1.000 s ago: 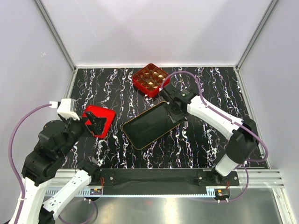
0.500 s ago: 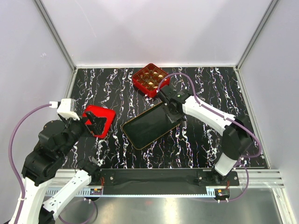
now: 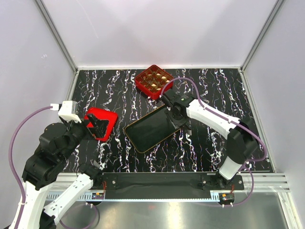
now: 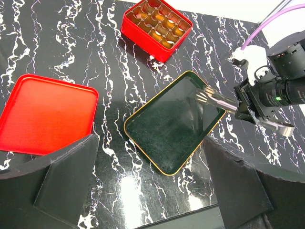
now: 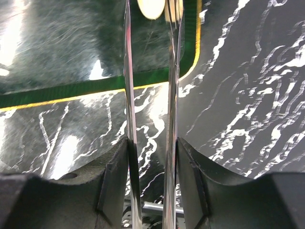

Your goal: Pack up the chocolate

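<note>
Brown chocolate pieces sit in the cells of the red gridded box [image 3: 153, 81] [image 4: 156, 28] at the back. My right gripper [image 3: 173, 113] [image 5: 151, 143] is shut on metal tongs [image 4: 213, 98] [image 5: 172, 71]. The tongs reach over the far right corner of the black gold-rimmed tray [image 3: 151, 128] [image 4: 174, 125] [image 5: 71, 47]. A cream-white chocolate [image 5: 151, 6] shows between the tong tips at the top edge of the right wrist view. My left gripper [image 3: 98, 126] [image 4: 151, 143] hangs open above the table, left of the tray, with nothing between its fingers.
A flat red lid [image 3: 102, 121] [image 4: 45, 114] lies on the marbled black table [image 3: 209, 148] left of the tray, partly under my left gripper. White walls enclose the table on three sides.
My right gripper has moved a little down with the tongs, over the tray's corner. The left arm has not moved.
</note>
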Robot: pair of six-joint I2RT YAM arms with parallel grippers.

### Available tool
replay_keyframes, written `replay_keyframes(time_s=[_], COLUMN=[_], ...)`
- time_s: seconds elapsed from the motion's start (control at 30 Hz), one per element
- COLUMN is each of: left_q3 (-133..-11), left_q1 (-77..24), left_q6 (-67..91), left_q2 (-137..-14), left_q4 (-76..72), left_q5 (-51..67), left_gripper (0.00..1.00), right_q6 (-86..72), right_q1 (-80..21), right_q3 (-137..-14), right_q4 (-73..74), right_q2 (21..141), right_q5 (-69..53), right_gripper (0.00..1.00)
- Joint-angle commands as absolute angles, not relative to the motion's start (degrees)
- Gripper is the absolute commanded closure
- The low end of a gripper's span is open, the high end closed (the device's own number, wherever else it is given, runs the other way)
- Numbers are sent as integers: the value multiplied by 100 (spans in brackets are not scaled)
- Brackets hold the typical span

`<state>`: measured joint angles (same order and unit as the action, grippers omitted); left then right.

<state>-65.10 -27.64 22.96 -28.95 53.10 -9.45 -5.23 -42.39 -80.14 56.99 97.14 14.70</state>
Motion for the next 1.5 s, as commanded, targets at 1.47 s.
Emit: replay_keyframes(time_s=[1.47], left_q3=[-6697], left_q1=[-2742], left_q6=[2320], left_q2=[-3243], left_q4=[4913], left_q5=[-1037], left_gripper=[1], right_q6=[-27], right_q1=[-4157], right_q3=[-11064], right_q4=[5740], right_q2=[10675], right_q5=[2065], right_gripper=[61])
